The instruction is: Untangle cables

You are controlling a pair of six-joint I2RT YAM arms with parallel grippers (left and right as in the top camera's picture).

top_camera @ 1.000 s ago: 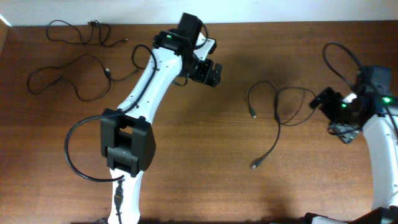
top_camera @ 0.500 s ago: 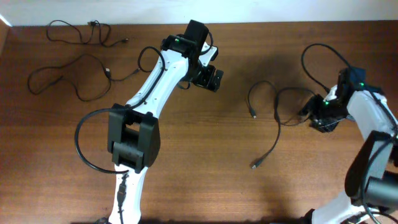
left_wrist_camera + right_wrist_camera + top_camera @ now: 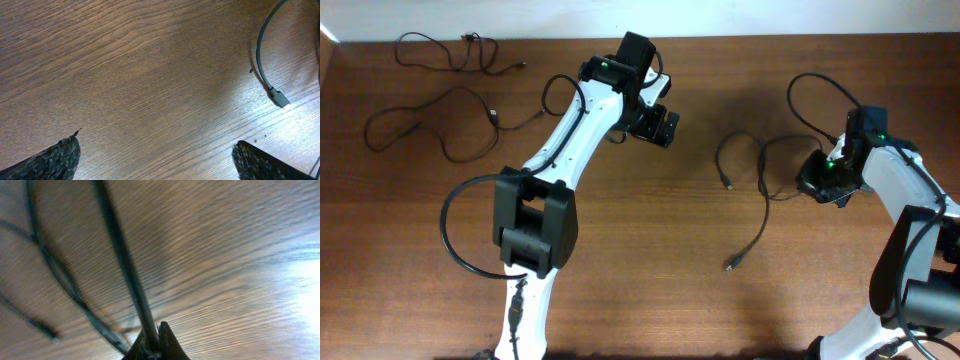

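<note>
Your overhead feed is evenly lit and sharp, with a soft shadow on the wood beside the left arm point(image 3: 570, 130). On your left wrist feed the grain is crisp, with glare on the table point(image 3: 150, 75) at lower right. Your right wrist feed is motion-blurred: cable point(image 3: 125, 270) smeared, right edge washed out.

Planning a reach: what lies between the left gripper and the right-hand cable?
Only bare table, seen overhead, between the left gripper and the cable that the right gripper pinches.

Three thin black cables point(image 3: 467, 40) point(image 3: 470, 93) point(image 3: 763, 215), two robot arms point(image 3: 570, 130) point(image 3: 898, 180), one table point(image 3: 650, 240)
</note>
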